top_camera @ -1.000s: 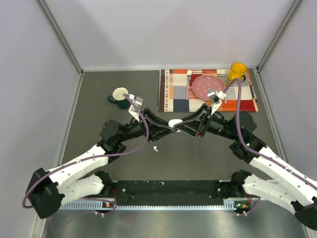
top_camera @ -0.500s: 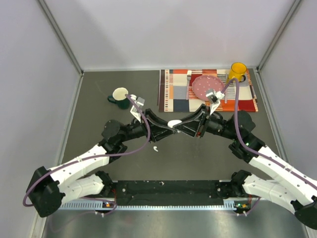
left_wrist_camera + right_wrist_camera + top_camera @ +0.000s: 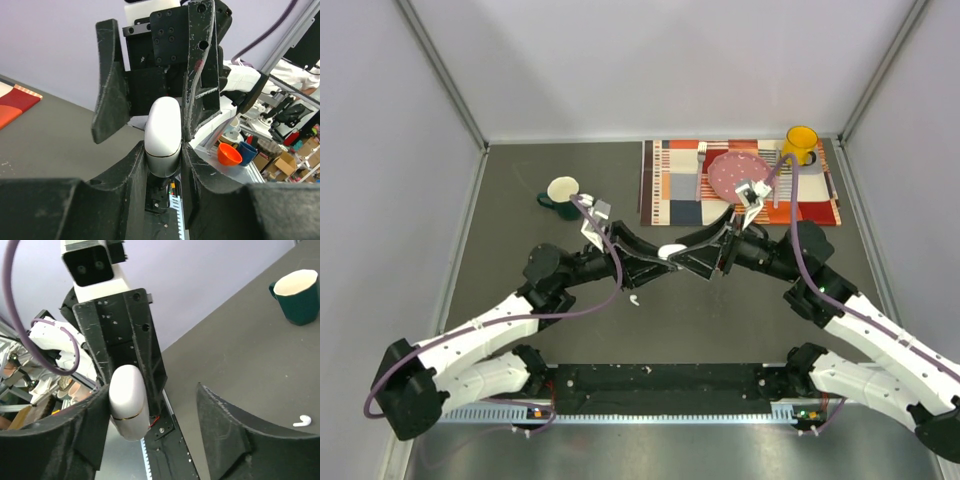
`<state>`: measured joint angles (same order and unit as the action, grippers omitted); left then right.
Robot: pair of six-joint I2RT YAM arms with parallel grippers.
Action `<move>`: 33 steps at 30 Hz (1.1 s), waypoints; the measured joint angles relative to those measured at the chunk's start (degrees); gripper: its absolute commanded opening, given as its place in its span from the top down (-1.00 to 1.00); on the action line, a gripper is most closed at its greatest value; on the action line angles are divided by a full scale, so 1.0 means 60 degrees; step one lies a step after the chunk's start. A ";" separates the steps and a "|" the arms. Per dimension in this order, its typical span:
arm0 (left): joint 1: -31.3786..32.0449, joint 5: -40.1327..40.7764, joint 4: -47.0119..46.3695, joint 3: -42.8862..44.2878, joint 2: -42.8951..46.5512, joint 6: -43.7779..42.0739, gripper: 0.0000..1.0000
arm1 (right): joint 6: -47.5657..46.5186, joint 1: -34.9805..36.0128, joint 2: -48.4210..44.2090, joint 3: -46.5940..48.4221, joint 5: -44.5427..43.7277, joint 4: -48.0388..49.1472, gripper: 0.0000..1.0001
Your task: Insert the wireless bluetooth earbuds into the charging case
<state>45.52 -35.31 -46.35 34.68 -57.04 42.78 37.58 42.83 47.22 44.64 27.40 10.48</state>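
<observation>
At the middle of the dark grey table [image 3: 500, 230], the two arms meet tip to tip, and between them sits the smooth white pill-shaped plastic charging case [image 3: 672, 249]. The left gripper [image 3: 663, 256] is clamped on it: in the left wrist view both black fingers [image 3: 135, 165] press the case's sides near one rounded end. The rest of the case juts out past the fingertips. Its long axis runs from the left gripper toward the right gripper [image 3: 692, 256], so from above it lies roughly left to right. It is held off the tabletop. A thin seam rings the case near one end, and the lid sits closed along it.

The right gripper is spread wide. In the right wrist view one of its black fingers [image 3: 85, 432] stands just beside the case, perhaps touching it, though I cannot tell which. The other finger is well apart from the case on the far side of the gap.

One tiny white comma-shaped plastic earbud [image 3: 634, 299] lies flat on the table, on the near side of the case and a little to the left, apart from both grippers.

Farther back on the left stands a dark green mug with a cream inside [image 3: 560, 191]. At the back right lies a striped orange, red and blue placemat [image 3: 670, 185]. It carries a round pink speckled plate [image 3: 733, 176], and a yellow mug [image 3: 801, 143] stands at its far corner.
</observation>
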 measured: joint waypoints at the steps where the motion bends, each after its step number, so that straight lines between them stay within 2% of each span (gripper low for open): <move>1: 0.0018 -0.0004 0.0055 0.0000 0.0062 -0.0164 1.00 | 0.0000 0.0000 0.0004 0.0047 -0.0098 -0.0131 -0.46; 7: 0.0080 0.0120 0.1009 0.0000 0.0674 -0.1381 1.00 | 0.0466 0.0004 -0.0007 0.0474 -0.0576 -0.0761 -0.69; 14: 0.0117 0.0882 0.2539 0.0000 0.1494 -0.3592 1.00 | 0.2189 0.0000 -0.0255 0.1162 -0.1475 -0.1858 -0.68; 21: 0.0120 0.1406 0.3177 0.0000 0.1847 -0.5384 1.00 | 0.4539 0.0000 -0.0270 0.1228 -0.1439 -0.2805 -0.68; 29: 0.0120 0.1395 0.3534 0.0000 0.1858 -0.6127 1.00 | 0.5388 0.0000 0.0153 0.1177 -0.1282 -0.2994 -0.68; 33: 0.0120 0.1366 0.3530 0.0004 0.1858 -0.6164 1.00 | 0.5595 0.0000 0.0557 0.1031 -0.1096 -0.2878 -0.60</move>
<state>46.24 -27.11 -25.17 34.70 -45.89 5.80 71.16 42.83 50.57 50.83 20.82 -6.79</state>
